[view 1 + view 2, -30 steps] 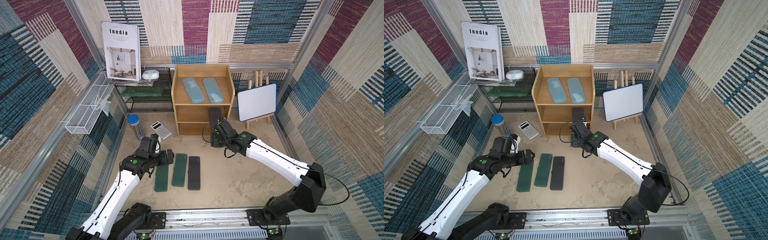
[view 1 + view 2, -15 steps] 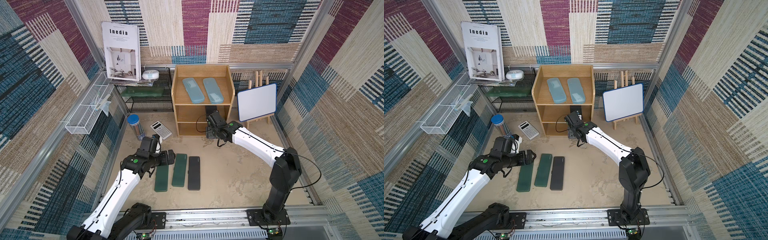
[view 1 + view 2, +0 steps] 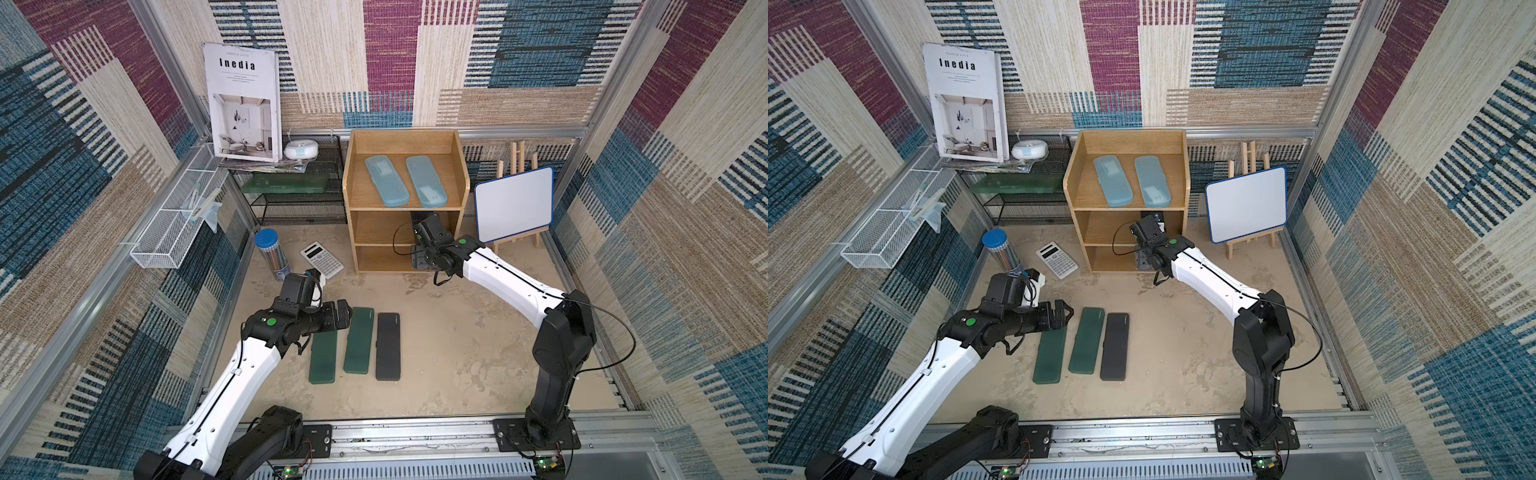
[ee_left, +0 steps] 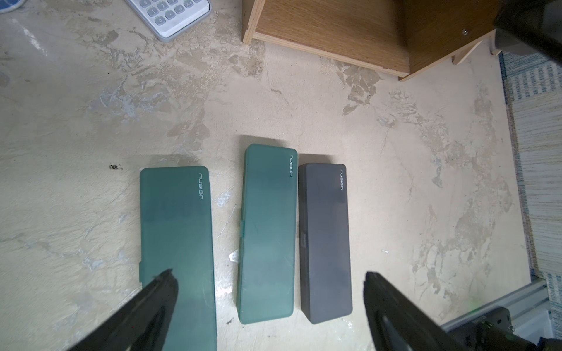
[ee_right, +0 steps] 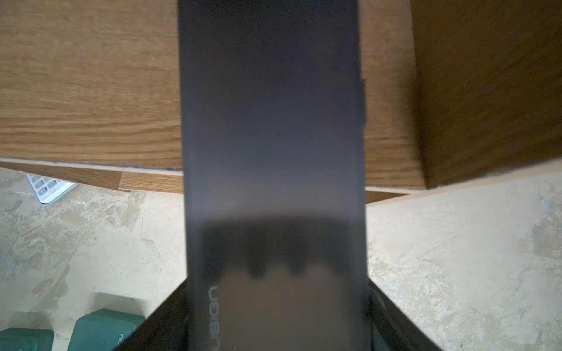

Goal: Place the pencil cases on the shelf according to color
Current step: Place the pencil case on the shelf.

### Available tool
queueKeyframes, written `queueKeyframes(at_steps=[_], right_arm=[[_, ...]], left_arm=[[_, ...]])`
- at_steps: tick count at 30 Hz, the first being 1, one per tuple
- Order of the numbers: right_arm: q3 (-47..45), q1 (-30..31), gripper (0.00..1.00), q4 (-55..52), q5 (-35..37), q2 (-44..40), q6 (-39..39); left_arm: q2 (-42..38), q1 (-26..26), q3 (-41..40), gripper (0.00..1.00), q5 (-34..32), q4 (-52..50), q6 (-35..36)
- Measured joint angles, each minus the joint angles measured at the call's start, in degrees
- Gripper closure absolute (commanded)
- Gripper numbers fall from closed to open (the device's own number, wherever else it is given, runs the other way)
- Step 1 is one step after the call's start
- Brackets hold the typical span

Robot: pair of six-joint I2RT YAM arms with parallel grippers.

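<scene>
The wooden shelf (image 3: 374, 209) stands at the back with two light blue pencil cases (image 3: 386, 180) (image 3: 426, 180) on its top tier. My right gripper (image 5: 276, 291) is opening around a black pencil case (image 5: 270, 121). The far part of that case reaches over a shelf board at the shelf's right side, and in both top views the wrist hides most of it. Two dark green cases (image 3: 322, 357) (image 3: 359, 340) and a black case (image 3: 388, 347) lie side by side on the table. My left gripper (image 4: 269, 281) hovers open above their far ends (image 3: 343, 318), holding nothing.
A white calculator (image 3: 322, 259) and a blue-lidded cylinder (image 3: 270, 253) stand left of the shelf. A small whiteboard on an easel (image 3: 515, 210) stands to its right. A black mesh rack (image 3: 299, 195), a white wire basket (image 3: 174, 232) and a book (image 3: 245, 104) line the back left.
My right arm has carried the black case from in front of the shelf forward into its open front. The left arm and the three cases on the table have not moved.
</scene>
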Motion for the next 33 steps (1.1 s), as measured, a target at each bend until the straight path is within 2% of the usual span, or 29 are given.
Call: queueKeyframes(at_steps=[10, 20, 24, 28, 33], right_arm=[[1.38, -0.04, 0.15, -0.61, 0.24, -0.48, -0.13], [-0.83, -0.04, 0.18, -2.14, -1.09, -5.73, 0.09], [-4.2, -0.02, 0.32, -2.43, -2.84, -8.15, 0.0], [-10.8, 0.22, 0.5, -1.64, -4.72, -12.87, 0.09], [-20.17, 0.39, 0.59, 3.52, -8.61, -18.6, 0.52]], left_arm=[[-0.02, 0.0, 0.0, 0.0, 0.04, 0.0, 0.0], [-0.07, 0.0, 0.0, 0.0, 0.15, 0.0, -0.02], [-0.09, 0.0, 0.0, 0.0, 0.15, 0.0, -0.02], [-0.11, 0.0, 0.0, 0.0, 0.15, 0.0, 0.0], [0.04, 0.02, 0.0, 0.0, 0.11, 0.0, 0.0]])
